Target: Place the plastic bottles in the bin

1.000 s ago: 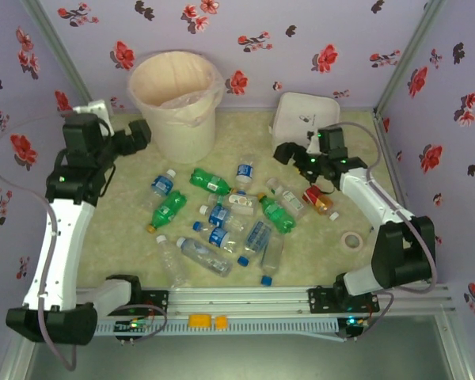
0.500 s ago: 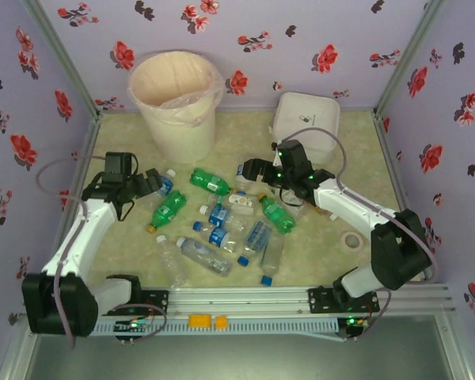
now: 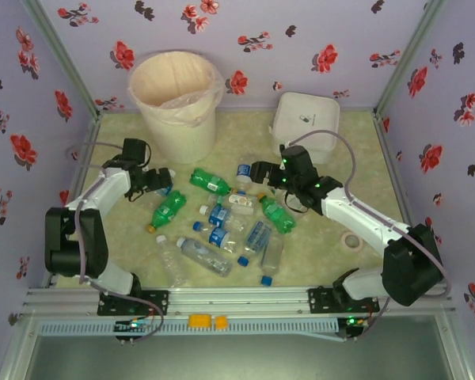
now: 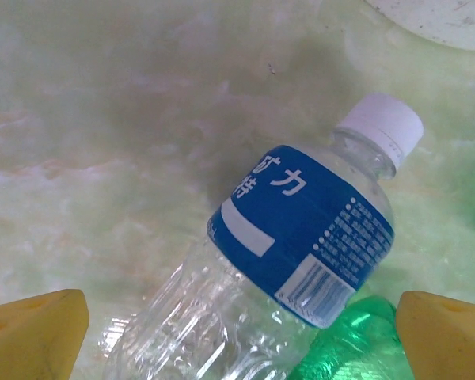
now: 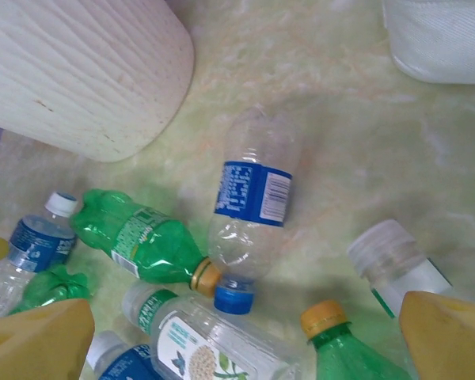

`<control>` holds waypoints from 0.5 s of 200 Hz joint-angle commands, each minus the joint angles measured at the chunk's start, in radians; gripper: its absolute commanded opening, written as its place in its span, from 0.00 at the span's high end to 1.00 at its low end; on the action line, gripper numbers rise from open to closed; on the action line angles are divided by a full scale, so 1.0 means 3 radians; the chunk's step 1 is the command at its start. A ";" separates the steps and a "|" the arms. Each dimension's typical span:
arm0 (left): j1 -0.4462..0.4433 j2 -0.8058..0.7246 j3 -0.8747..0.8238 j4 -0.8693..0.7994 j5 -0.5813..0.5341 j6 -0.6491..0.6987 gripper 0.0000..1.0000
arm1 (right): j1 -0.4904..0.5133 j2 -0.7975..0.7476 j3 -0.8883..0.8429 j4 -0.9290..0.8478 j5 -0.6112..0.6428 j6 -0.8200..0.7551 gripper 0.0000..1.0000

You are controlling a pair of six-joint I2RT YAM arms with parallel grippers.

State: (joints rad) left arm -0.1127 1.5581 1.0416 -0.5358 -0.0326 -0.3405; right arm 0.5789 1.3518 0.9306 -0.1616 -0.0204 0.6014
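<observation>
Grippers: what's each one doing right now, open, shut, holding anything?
Left gripper: open, empty, above a blue-label bottle.
Right gripper: open, empty.

Between the left jaws, the blue-labelled bottle runs off the bottom edge; the green bottle beside it is cropped too.

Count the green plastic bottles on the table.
3. One crushed green plastic bottle lies at the pile's back; a second at its left edge; a third right of centre. The right arm may hide more.
</observation>
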 commanded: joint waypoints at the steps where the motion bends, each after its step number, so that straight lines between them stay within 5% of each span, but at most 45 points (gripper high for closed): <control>1: 0.0023 0.0170 0.0116 -0.0009 0.0031 0.0186 0.00 | 0.0026 -0.0030 0.0075 -0.0175 0.0165 -0.0022 0.00; 100: 0.0023 0.0616 0.0157 0.0076 -0.0096 0.0179 0.03 | 0.0019 -0.0109 0.0118 -0.0468 0.0524 -0.0055 0.00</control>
State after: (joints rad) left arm -0.1127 1.7161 1.0668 -0.5266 -0.0307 -0.3031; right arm 0.5789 1.3479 0.9623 -0.2794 0.0799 0.6010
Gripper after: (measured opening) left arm 0.984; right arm 0.996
